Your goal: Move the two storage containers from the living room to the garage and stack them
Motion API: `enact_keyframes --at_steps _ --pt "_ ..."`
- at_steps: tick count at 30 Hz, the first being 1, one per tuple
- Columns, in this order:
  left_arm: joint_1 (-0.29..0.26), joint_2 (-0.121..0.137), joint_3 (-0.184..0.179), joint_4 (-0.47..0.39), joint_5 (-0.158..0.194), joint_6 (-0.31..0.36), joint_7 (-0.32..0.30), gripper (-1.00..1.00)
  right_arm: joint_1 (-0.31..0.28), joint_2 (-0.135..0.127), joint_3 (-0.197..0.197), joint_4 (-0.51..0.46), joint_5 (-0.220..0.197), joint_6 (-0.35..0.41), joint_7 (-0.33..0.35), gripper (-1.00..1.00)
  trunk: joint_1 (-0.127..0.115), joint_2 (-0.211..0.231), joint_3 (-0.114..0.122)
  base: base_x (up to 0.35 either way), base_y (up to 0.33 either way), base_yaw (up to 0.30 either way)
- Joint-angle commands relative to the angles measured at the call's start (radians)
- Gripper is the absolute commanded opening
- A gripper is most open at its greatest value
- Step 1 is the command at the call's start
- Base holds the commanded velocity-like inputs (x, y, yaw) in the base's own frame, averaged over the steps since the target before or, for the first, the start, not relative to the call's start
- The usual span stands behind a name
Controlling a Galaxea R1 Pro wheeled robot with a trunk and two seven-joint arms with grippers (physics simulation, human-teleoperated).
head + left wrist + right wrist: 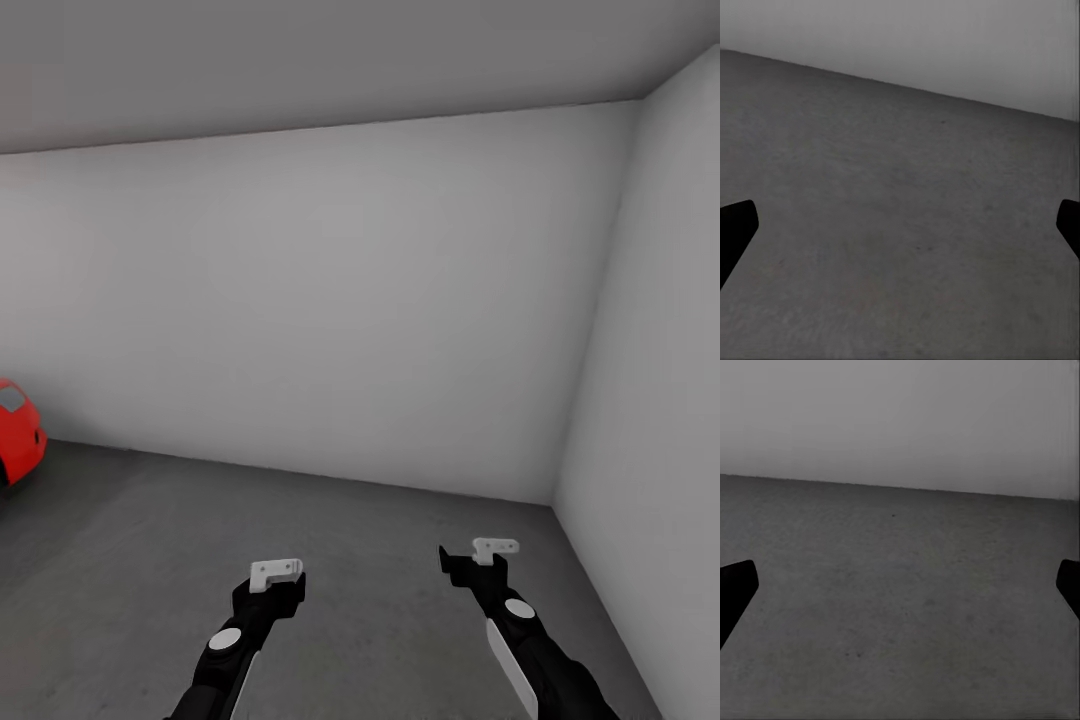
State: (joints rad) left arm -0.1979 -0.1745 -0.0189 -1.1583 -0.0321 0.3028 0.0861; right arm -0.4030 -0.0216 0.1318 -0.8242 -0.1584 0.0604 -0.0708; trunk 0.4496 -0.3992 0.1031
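From the head camera, two black robot arms reach forward over the dark grey, mottled concrete floor [300, 520] of the garage. The left gripper [277, 572] and the right gripper [495, 549] each end in a white bracket; from this angle I cannot tell how far their fingers are spread, and nothing sits between them. Two plain white walls [330, 300] meet in one corner beyond and to the right of the right gripper. One red coupe car [15, 430] shows partly, far off to the left of the left gripper, beside the back wall. A grey ceiling [300, 60] runs above.

In the left wrist camera, two black fingers [735, 232] stand wide apart with only bare concrete floor [900, 225] between them; a white wall [945, 45] lies ahead of the fingertips.

In the right wrist camera, two black fingers [735, 592] are likewise spread wide, holding nothing, with grey floor [900, 600] between them and one white wall [900, 420] beyond.
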Motion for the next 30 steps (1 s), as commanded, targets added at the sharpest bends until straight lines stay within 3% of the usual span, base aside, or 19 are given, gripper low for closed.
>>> enact_keyframes --at_steps 1,30 --pt "0.000 0.000 -0.001 -0.002 -0.003 0.006 0.004 1.00 0.000 -0.001 0.006 -0.001 -0.010 0.004 -0.007 1.00 0.000 -0.001 -0.001 0.000 0.000 -0.300" --pt "0.000 0.000 -0.001 -0.002 -0.002 0.006 0.004 1.00 0.000 -0.001 0.006 -0.001 -0.010 0.004 -0.007 1.00 0.000 -0.001 -0.001 0.000 0.000 -0.300"
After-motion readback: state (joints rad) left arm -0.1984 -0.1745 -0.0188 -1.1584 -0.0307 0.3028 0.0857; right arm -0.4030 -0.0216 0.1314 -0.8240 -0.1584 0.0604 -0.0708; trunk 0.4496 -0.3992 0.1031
